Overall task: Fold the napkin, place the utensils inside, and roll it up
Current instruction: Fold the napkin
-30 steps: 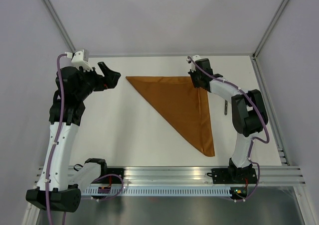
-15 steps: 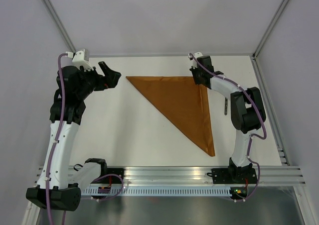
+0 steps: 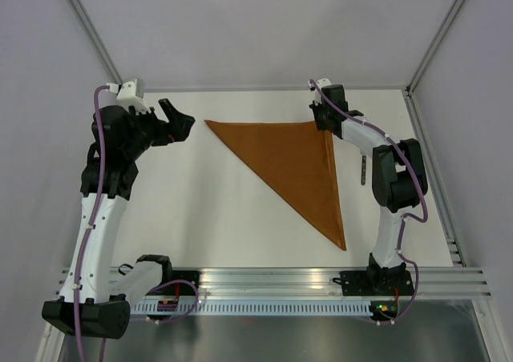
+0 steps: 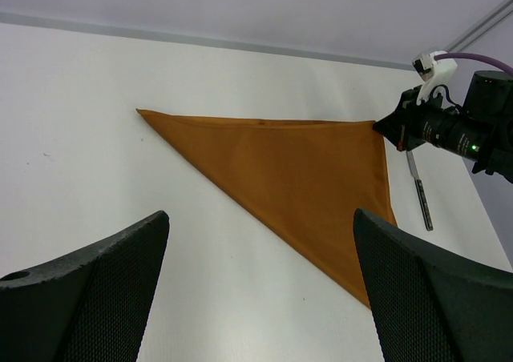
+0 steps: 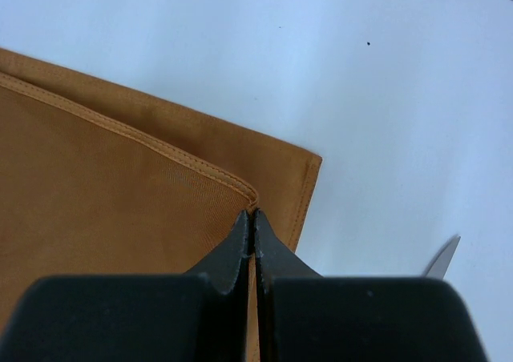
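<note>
Fingers [image 4: 96, 298] of the left gripper [image 3: 178, 120] are standing spread as wide as they go, gripping nothing and hovering above the table [image 3: 208, 210] just left of the cloth's far-left tip. The napkin [image 3: 292, 162] is lying flat as a rust-orange triangle, one edge running along the far side and a point reaching toward the near edge. At its far-right corner the right gripper [image 5: 254, 218] is pinching with its jaws fully closed, apparently on the upper layer's corner. In the right wrist view, that corner is sitting slightly inside the lower layer's hem. To finish the fold cleanly, it is probably worth easing the corner outward until the hems match, lowering it, and only then letting go. The knife [image 3: 363, 172] is lying just right of the napkin, apart from it.
</note>
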Controlling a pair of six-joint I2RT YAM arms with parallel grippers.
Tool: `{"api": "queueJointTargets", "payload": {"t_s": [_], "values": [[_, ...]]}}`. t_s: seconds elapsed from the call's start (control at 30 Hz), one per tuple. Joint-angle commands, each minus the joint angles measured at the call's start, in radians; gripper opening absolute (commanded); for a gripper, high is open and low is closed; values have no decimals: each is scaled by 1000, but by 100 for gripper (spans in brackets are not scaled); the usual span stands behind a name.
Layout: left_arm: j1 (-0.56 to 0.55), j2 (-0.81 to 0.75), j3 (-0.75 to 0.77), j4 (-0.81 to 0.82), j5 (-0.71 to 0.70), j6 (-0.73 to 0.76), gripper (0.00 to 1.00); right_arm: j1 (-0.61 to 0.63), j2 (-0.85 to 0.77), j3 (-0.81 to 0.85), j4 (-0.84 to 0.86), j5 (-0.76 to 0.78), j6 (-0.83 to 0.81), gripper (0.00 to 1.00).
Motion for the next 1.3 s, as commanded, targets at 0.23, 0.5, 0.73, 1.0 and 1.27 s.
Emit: {"api": "queueJointTargets", "payload": {"t_s": [0.23,0.5,0.73,1.0,1.27], "values": [[5,3,-9,30,27,-35,100,-34,38,74,-12,16,-2,0],[5,4,-11,31,27,-35,100,-45,58,94,-18,19,-5,0],[5,7,-13,31,28,-35,100,-56,78,102,-17,23,-9,0],[5,12,-19,33,30,-36,100,-67,91,89,-8,28,-12,1],[3,10,-25,35,32,-36,100,-74,115,91,-1,28,-9,0]]}}
